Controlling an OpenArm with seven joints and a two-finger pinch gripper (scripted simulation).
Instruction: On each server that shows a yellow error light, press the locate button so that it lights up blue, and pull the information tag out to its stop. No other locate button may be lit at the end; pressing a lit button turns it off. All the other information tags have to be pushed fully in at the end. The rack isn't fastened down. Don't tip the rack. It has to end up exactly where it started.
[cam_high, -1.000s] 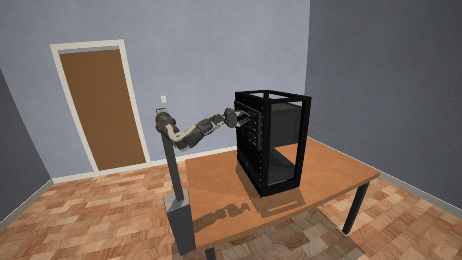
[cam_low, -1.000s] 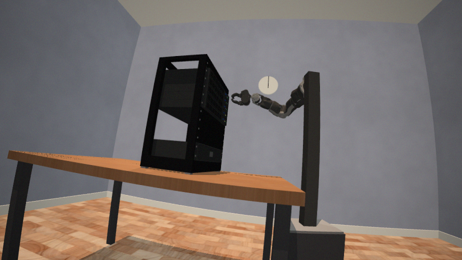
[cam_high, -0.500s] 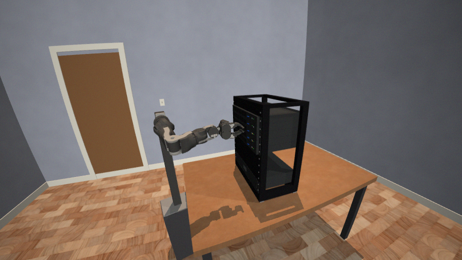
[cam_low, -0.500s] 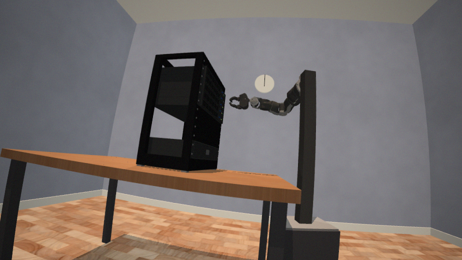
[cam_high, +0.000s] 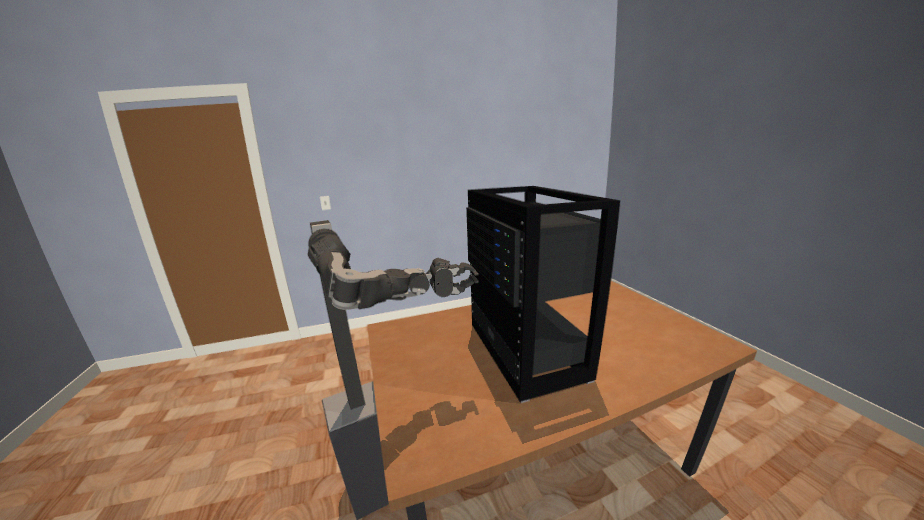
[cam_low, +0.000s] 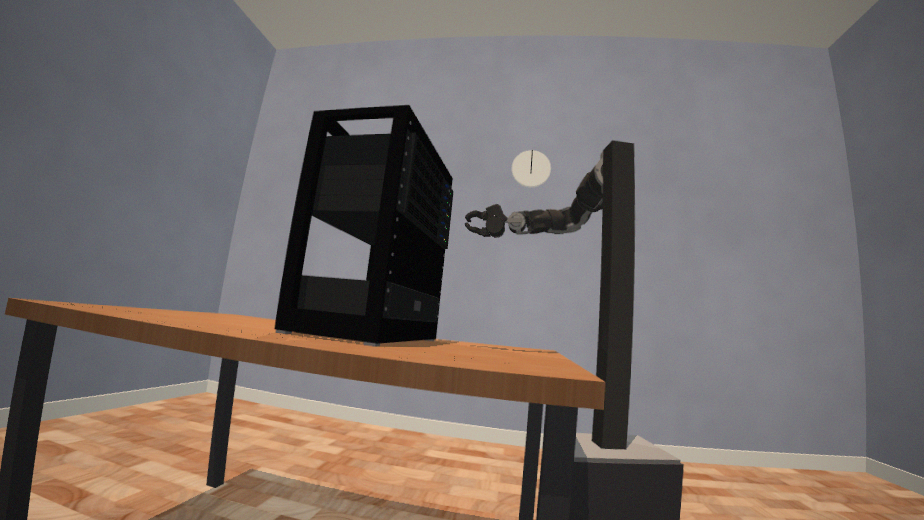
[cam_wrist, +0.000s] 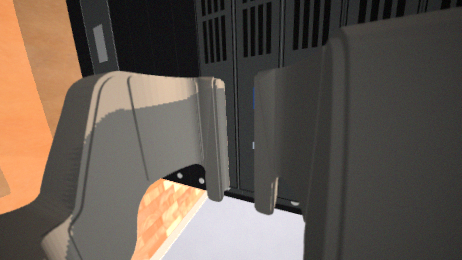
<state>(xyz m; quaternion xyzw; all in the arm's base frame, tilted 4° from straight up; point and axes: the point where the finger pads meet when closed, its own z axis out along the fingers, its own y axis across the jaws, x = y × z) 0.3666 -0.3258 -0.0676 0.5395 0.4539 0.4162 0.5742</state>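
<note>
We've got the rack (cam_high: 534, 194) standing upright on the table (cam_high: 672, 362), toward the far side, with the servers stacked in its top half facing the arm. From the top view the hand (cam_high: 470, 275) hangs in front of the server faces at about 9 o'clock from the rack, level with the lower end of the stack, close to the front but we can't tell if it touches. The exterior view shows a gap between hand (cam_low: 470, 221) and rack front. Its fingers are only slightly parted, a narrow slit between them, pinching nothing. Several blue tag ends show in a column on the server fronts, plus a green dot near the top. Any yellow light is too small for us to pick out. Tags can't be read either.
</note>
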